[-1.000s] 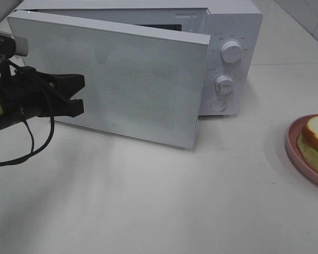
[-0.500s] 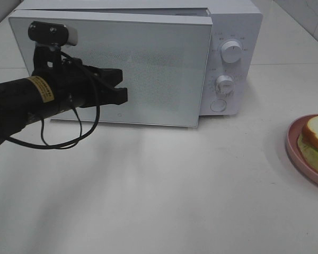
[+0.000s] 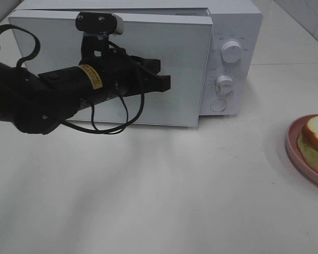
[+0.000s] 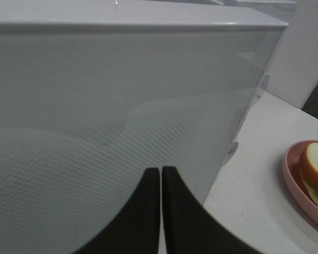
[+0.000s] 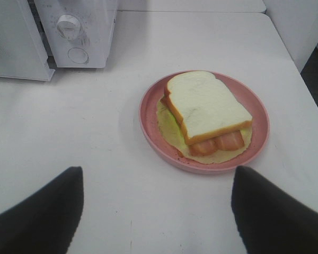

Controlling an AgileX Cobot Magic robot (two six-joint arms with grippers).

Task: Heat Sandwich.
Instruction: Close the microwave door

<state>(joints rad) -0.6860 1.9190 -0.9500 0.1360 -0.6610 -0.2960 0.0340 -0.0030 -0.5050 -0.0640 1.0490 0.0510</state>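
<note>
White and boxy, the microwave [image 3: 148, 58] sits at the top of the high view, and its big door [image 3: 164, 69] stands a little ajar, not yet shut. The left claw [image 3: 164, 80] is right in front of that door, in the upper middle of the frame. Its two black tips are pressed together with nothing between them. In the left wrist view the tips point at the door and look like they touch it or are just beside it; I cannot tell which.

The sandwich [image 5: 206, 106] is not in the microwave. It lies on a round pink plate [image 5: 148, 114] on the worktop [image 3: 159, 201], at the right edge of the high view, well apart from the microwave. It has thick white bread on top, a pale green leaf under it, and some pink pieces peeking out.

The right claw [image 5: 156, 203] hangs near the plate with its two tips spread wide apart. It holds nothing and does not touch the sandwich.

So the job looks like it is near the end. The food is on its plate. I think the door must be pushed fully shut, with the sandwich left outside on its plate.
</note>
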